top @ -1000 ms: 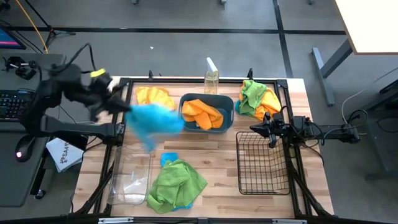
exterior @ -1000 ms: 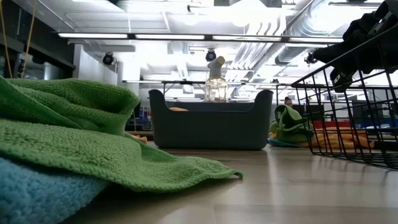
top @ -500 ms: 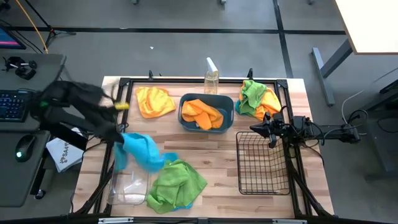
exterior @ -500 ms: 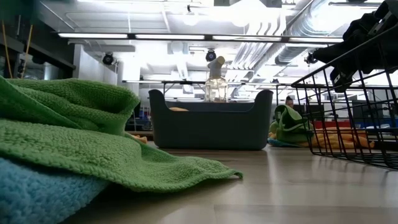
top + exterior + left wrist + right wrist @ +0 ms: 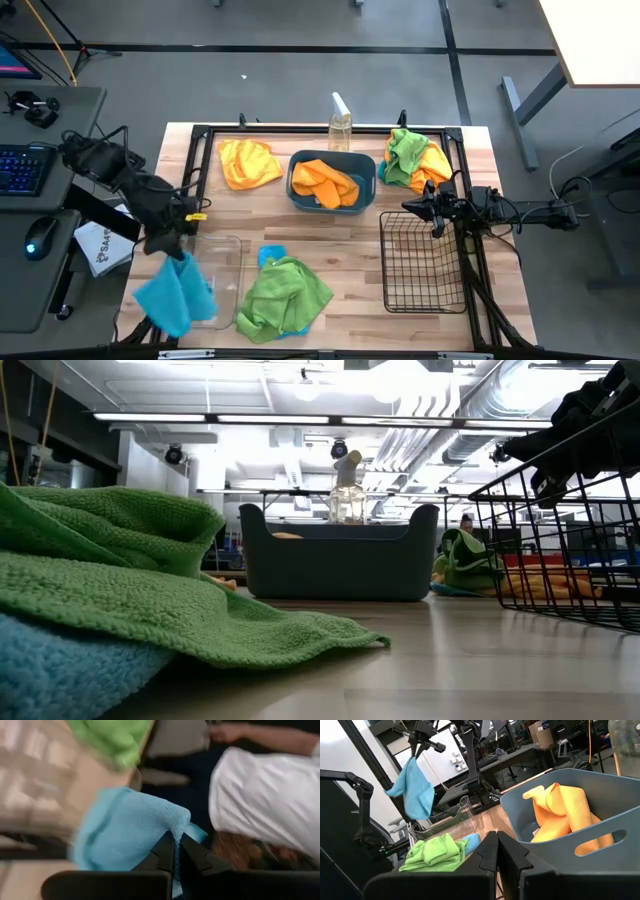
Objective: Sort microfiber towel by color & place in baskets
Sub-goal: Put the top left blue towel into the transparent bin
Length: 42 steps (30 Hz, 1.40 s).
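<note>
My left gripper is shut on a sky blue towel, which hangs over the left wall of the clear bin and the table's left edge. It also shows in the right wrist view. A lime green towel lies over another blue towel near the front. An orange-yellow towel lies at the far left. The teal tub holds orange-yellow towels. A green and orange pile lies at the far right. My right gripper is shut and empty at the black wire basket's far left corner. My left gripper pinches an upper bunched edge of the blue towel between its two fingers. The fingers come from above, pointing down. The towel hangs slack below them, lifted clear of the table; one layer or several, I cannot tell.
A pale spray bottle stands behind the tub at the far edge. A black frame runs around the table top. A person in a white shirt shows beyond the table in the left wrist view. Bare wood lies between tub and basket.
My left gripper has swung from the far left, beside the orange-yellow towel, toward the table's near edge and left, carrying the blue towel. The towel, first trailing out toward the tub, now hangs straight down by the clear bin's left wall.
</note>
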Each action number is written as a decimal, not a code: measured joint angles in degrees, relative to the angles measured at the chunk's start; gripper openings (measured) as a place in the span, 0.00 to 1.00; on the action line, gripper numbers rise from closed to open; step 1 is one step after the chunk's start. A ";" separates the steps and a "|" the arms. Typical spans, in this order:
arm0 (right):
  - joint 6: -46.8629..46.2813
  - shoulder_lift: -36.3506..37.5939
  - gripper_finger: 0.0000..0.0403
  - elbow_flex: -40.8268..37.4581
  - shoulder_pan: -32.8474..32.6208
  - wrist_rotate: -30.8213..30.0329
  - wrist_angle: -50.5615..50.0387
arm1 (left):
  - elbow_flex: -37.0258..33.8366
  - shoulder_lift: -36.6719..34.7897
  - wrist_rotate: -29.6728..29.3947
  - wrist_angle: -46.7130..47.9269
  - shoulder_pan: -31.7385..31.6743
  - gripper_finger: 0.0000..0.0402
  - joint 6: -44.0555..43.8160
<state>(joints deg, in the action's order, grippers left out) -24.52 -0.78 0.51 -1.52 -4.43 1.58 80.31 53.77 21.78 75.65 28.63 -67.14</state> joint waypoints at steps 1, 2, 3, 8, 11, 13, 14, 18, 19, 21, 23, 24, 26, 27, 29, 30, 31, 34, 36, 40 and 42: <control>-0.02 -0.01 0.00 0.00 0.02 0.00 -0.01 | 0.01 0.67 -1.84 -0.03 0.30 0.00 1.16; 0.03 -0.02 0.00 0.00 0.00 0.00 0.00 | 0.04 1.46 -3.18 0.18 0.46 0.00 2.37; 0.09 -0.02 0.00 0.00 0.00 0.00 0.00 | 0.04 2.37 -4.03 0.75 0.46 0.00 3.37; 0.10 0.00 0.00 0.00 0.00 0.00 0.00 | -3.48 6.45 -0.87 2.77 1.10 0.00 7.15; 0.01 -0.02 0.00 0.00 0.00 0.00 0.00 | -7.41 7.18 4.31 3.02 3.50 0.00 7.35; 0.08 -0.01 0.00 0.00 0.02 0.00 0.00 | -9.58 7.25 6.60 3.13 5.61 0.00 6.23; 0.00 0.00 0.00 0.00 0.00 0.00 0.00 | -10.18 7.02 7.04 3.05 6.63 0.00 5.48; 0.03 0.00 0.00 0.00 0.01 0.01 -0.01 | -10.48 5.49 5.90 2.38 9.88 0.00 3.11; -0.02 0.00 0.00 0.00 0.00 0.00 0.00 | -10.49 5.23 5.50 2.02 10.22 0.00 2.51; 0.09 -0.01 0.00 0.00 0.00 0.00 -0.01 | -10.49 5.06 5.90 1.16 10.55 0.00 1.60; -0.01 -0.01 0.00 0.00 0.01 0.01 -0.01 | -10.51 5.11 6.39 1.16 10.56 0.00 1.36; -0.01 0.00 0.00 0.00 0.00 0.00 -0.02 | -10.54 5.11 6.06 1.13 10.58 0.00 1.39; 0.09 0.00 0.00 0.00 0.02 0.00 0.00 | -10.54 5.30 3.41 0.83 10.46 0.00 2.56; 0.07 0.00 0.00 0.00 0.02 0.02 -0.02 | -10.54 5.61 1.28 0.41 10.29 0.00 3.65; 0.00 0.00 0.00 0.00 0.01 0.01 0.00 | -10.69 6.50 -2.53 -0.86 9.80 0.00 6.84; 0.09 -0.01 0.00 0.00 0.01 0.01 -0.01 | -11.03 7.00 -3.89 -1.68 9.52 0.00 8.46; 0.08 -0.02 0.00 0.00 0.00 0.02 -0.01 | -11.46 7.47 -5.08 -2.42 9.42 0.00 10.00; 0.03 -0.01 0.00 0.00 0.01 0.01 -0.01 | -14.15 8.67 -7.04 -6.34 9.23 0.00 13.16; 0.07 0.00 0.00 0.00 0.00 0.02 0.00 | -17.04 9.00 -7.29 -8.70 9.65 0.00 13.89; 0.10 -0.01 0.00 0.00 0.01 0.00 0.00 | -23.75 8.07 -10.62 -12.08 11.20 0.00 13.45; -0.01 0.00 0.00 0.00 0.00 0.02 -0.02 | -26.64 7.32 -14.36 -13.76 11.58 0.00 13.48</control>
<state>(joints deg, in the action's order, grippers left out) -24.53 -0.78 0.51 -1.52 -4.40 1.56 53.67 61.09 7.43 61.89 40.20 -53.66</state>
